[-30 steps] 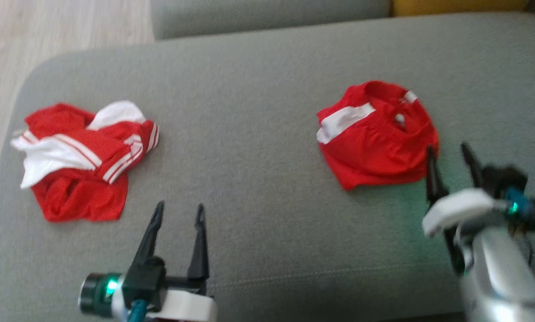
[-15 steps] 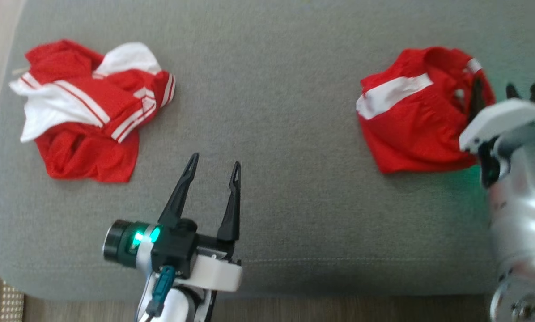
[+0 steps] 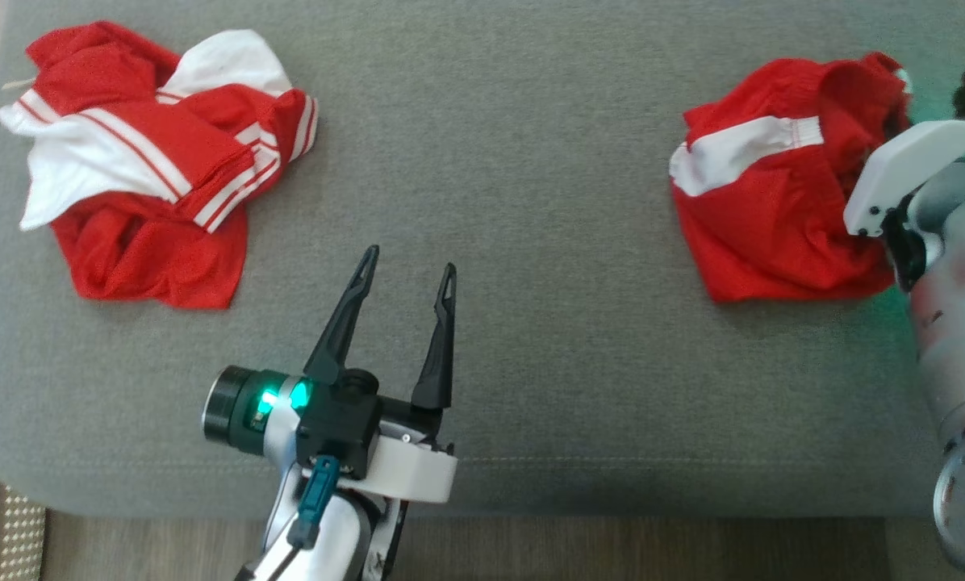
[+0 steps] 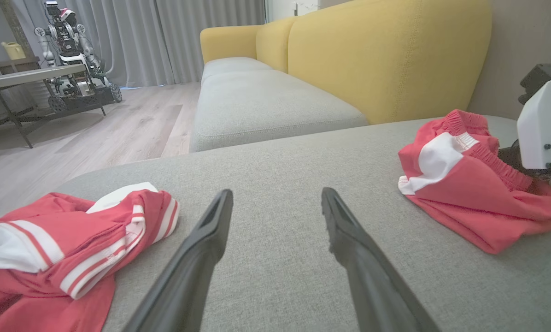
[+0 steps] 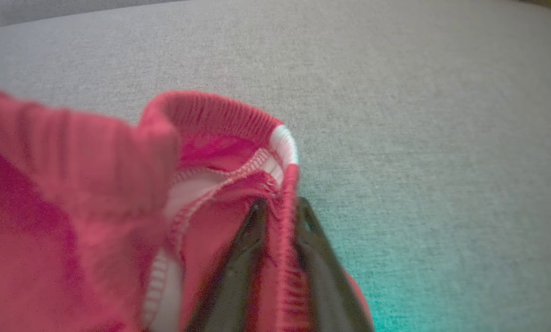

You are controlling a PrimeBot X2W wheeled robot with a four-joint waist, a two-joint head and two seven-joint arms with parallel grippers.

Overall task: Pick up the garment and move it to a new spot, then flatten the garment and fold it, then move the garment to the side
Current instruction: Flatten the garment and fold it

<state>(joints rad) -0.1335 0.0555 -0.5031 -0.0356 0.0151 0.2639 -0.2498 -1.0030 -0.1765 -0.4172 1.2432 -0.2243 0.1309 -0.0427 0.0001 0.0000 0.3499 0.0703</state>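
The garment (image 3: 765,218), crumpled red shorts with a white side panel, lies at the right of the grey cushion (image 3: 531,161). It also shows in the left wrist view (image 4: 464,203). My right gripper (image 5: 280,207) is shut on the garment's (image 5: 96,184) elastic waistband, one finger on each side of the red hem. In the head view that arm's white wrist housing (image 3: 902,173) covers the fingers at the garment's right edge. My left gripper (image 3: 409,260) hovers open over bare cushion near the front edge, holding nothing, and its fingers (image 4: 211,230) are spread wide.
A second crumpled piece, a red and white striped shirt (image 3: 144,161), lies at the cushion's left end (image 4: 49,249). A yellow sofa (image 4: 386,55) stands behind the cushion. Another robot (image 4: 68,41) by a table stands far off on the wooden floor (image 4: 119,124).
The head camera has tilted down, shifting the whole picture. My right gripper has pushed forward into the garment's waistband and closed on it. The left gripper stays open.
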